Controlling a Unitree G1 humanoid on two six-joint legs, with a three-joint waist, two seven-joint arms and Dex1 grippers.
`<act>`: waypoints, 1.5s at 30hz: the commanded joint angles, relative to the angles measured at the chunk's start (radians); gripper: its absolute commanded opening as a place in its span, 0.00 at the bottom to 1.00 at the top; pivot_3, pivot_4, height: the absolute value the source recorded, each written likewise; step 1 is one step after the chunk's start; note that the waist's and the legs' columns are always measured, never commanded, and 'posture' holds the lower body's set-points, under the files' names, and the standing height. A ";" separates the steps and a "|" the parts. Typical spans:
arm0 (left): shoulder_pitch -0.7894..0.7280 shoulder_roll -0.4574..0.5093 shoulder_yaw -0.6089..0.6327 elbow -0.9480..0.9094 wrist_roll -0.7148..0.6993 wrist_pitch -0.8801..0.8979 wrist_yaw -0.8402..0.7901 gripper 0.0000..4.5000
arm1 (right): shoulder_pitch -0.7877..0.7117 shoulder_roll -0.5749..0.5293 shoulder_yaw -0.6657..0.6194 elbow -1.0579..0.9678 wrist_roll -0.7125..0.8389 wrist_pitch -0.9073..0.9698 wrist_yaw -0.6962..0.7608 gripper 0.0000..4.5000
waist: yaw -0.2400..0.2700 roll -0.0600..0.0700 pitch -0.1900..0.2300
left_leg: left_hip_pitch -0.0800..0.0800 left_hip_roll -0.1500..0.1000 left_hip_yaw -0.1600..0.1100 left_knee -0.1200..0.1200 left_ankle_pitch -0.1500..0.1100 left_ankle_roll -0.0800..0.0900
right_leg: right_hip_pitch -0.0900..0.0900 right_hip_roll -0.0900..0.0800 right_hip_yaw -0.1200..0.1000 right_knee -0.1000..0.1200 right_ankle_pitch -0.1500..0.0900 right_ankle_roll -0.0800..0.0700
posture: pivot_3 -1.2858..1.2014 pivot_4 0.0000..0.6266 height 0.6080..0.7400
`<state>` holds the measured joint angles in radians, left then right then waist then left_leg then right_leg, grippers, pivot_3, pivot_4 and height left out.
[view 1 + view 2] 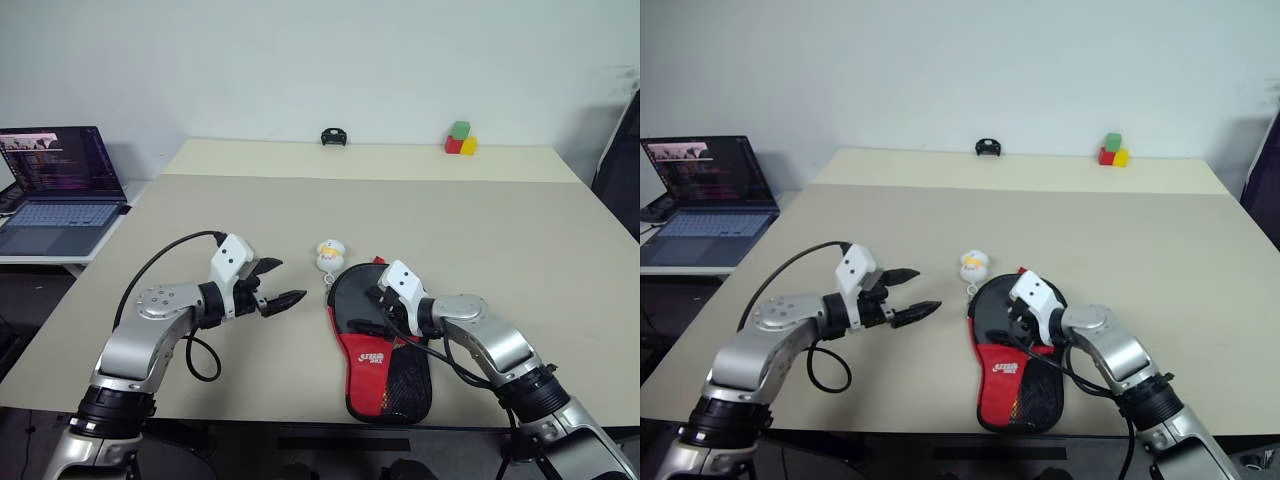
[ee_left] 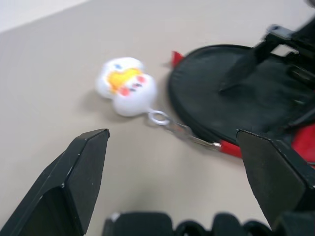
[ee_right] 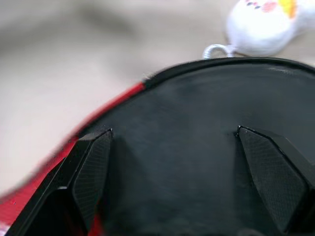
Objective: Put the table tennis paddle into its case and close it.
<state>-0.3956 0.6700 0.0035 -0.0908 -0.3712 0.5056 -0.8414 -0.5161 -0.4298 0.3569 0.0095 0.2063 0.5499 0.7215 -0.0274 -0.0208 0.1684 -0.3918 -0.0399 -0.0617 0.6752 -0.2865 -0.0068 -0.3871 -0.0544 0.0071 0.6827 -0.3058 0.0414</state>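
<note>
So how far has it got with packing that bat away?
No bat lies loose on the table, so it may already be inside the case, though I cannot see it. In hand: the right claw, open, is over the case's round end; the left claw, also open, hovers beside the white charm on the zip pull. Left: whether the zip is shut is unclear.
</note>
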 commanded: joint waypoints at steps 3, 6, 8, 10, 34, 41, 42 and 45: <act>-0.090 -0.042 -0.020 0.071 0.038 0.020 0.040 1.00 | 0.080 -0.016 0.005 0.030 -0.044 -0.004 0.006 0.99 | 0.001 -0.001 -0.001 | 0.001 0.000 0.000 0.000 0.000 0.000 | 0.001 0.000 0.000 0.000 0.000 0.000 | 0.52 0.24 1.00; -0.174 -0.078 -0.047 0.168 0.073 0.009 0.050 1.00 | 0.082 -0.003 -0.002 0.036 -0.049 -0.004 -0.002 0.99 | 0.004 -0.002 -0.002 | 0.001 0.000 -0.002 0.001 0.000 0.000 | 0.003 0.000 -0.002 0.000 0.000 0.000 | 0.52 0.24 1.00; -0.234 -0.104 -0.065 0.245 0.098 -0.010 0.051 1.00 | 0.078 0.006 -0.001 0.042 -0.052 -0.004 -0.006 0.99 | 0.003 -0.002 -0.002 | 0.002 0.000 -0.002 0.001 0.000 0.000 | 0.004 0.000 -0.002 0.000 0.001 0.000 | 0.52 0.24 1.00; -0.314 -0.143 -0.090 0.352 0.134 -0.039 0.057 1.00 | 0.077 0.016 0.000 0.042 -0.057 -0.002 -0.008 0.99 | 0.002 -0.002 -0.002 | 0.004 -0.001 -0.002 0.001 0.000 0.000 | 0.005 0.000 -0.002 0.000 0.001 0.000 | 0.52 0.24 1.00; -0.731 -0.427 -0.147 1.276 0.394 -0.337 0.042 1.00 | 0.094 0.071 -0.013 -0.014 -0.082 0.025 -0.067 0.99 | -0.003 -0.003 -0.003 | 0.008 -0.001 -0.001 0.001 0.000 0.000 | 0.007 0.001 0.000 0.000 0.001 0.001 | 0.52 0.24 1.00; -0.729 -0.436 -0.128 1.281 0.398 -0.345 0.023 0.79 | 0.082 0.073 -0.032 -0.002 -0.107 0.018 -0.095 1.00 | -0.001 -0.003 -0.003 | 0.007 -0.001 -0.001 0.001 0.000 0.000 | 0.007 0.001 -0.001 0.000 0.001 0.001 | 0.52 0.24 1.00; -0.729 -0.437 -0.124 1.281 0.396 -0.344 0.020 0.71 | 0.081 0.073 -0.034 -0.003 -0.108 0.020 -0.098 1.00 | -0.001 -0.003 -0.003 | 0.007 -0.001 -0.001 0.001 0.000 0.000 | 0.007 0.001 -0.001 0.000 0.001 0.001 | 0.52 0.24 1.00; -0.726 -0.440 -0.118 1.278 0.397 -0.350 0.014 0.46 | 0.081 0.072 -0.044 -0.014 -0.098 0.048 -0.099 1.00 | -0.001 -0.003 -0.003 | 0.007 -0.001 -0.001 0.001 0.000 0.000 | 0.007 0.001 -0.001 0.000 0.001 0.001 | 0.52 0.24 1.00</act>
<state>-1.1062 0.2339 -0.1254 1.1899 0.0263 0.1687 -0.8175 -0.4484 -0.3474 0.3132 -0.0278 0.1352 0.5481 0.6388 -0.0287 -0.0237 0.1657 -0.3843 -0.0412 -0.0632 0.6759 -0.2866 -0.0064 -0.3797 -0.0534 0.0065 0.6828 -0.3046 0.0421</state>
